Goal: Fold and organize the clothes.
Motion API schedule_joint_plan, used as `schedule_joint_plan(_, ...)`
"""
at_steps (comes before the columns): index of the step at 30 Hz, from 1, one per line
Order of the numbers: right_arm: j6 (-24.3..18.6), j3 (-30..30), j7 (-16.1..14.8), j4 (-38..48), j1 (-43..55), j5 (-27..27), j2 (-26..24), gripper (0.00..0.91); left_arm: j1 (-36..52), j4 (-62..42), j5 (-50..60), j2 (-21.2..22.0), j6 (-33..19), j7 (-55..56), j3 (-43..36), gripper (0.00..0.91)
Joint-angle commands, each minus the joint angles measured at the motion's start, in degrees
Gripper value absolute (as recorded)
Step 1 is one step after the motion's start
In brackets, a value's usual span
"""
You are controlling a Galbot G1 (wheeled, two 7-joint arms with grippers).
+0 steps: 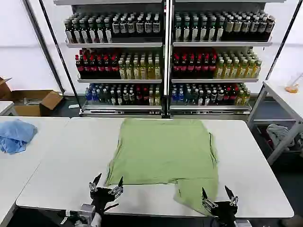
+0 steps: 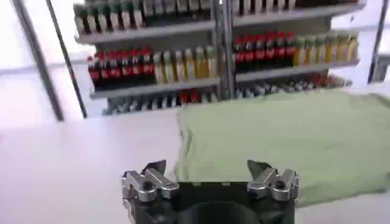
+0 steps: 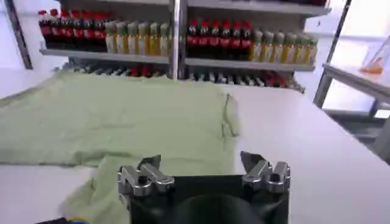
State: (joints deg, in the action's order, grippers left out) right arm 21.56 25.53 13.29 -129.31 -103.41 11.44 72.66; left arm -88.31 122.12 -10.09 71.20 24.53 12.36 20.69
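Observation:
The clothes, a light green shirt (image 1: 163, 149), lie spread flat in the middle of the white table (image 1: 258, 177). One part of the shirt sticks out toward the table's near edge at the right (image 1: 191, 194). My left gripper (image 1: 109, 179) hovers open at the near edge, just off the shirt's near left corner, with nothing between its fingers. My right gripper (image 1: 215, 190) stands open at the near edge, beside that near right part. In the left wrist view the left gripper (image 2: 206, 165) faces the shirt (image 2: 292, 137). In the right wrist view the right gripper (image 3: 200, 158) faces the shirt (image 3: 122, 115).
A light blue cloth (image 1: 14, 135) lies on a second table at the left. Shelves of bottles (image 1: 165, 56) stand behind the table. An open cardboard box (image 1: 31, 101) sits on the floor at the back left. A grey-white cloth (image 1: 279, 132) lies under another table at the right.

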Motion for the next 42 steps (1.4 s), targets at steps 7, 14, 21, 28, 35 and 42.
schedule_joint_plan(7,1.7,-2.0,0.6,0.2,-1.5,-0.7,0.4,0.907,11.2,-10.8,-6.0,-2.3,8.5,4.1,-1.2,0.907)
schedule_joint_plan(14,2.8,-3.0,2.1,0.8,-1.1,1.1,1.4,0.000,11.3,-10.7,-9.0,-2.9,8.5,3.8,-1.4,0.020)
schedule_joint_plan(21,2.9,-3.2,3.4,0.6,-1.4,3.6,1.6,0.000,10.1,-9.7,-11.9,-3.5,8.5,2.8,-1.2,0.020)
schedule_joint_plan(28,2.9,-3.5,3.4,0.7,-1.2,4.9,2.0,0.000,9.2,-10.0,-19.7,-3.5,8.6,2.0,-0.5,0.020)
schedule_joint_plan(35,2.5,-2.9,3.2,0.7,-0.9,5.6,1.9,0.000,8.8,-10.0,-21.8,-3.5,8.5,1.9,0.0,0.020)
schedule_joint_plan(42,-0.1,-1.4,2.4,-1.7,-1.8,5.4,1.5,0.000,6.3,-5.3,-26.3,-3.7,8.3,0.5,1.4,0.020)
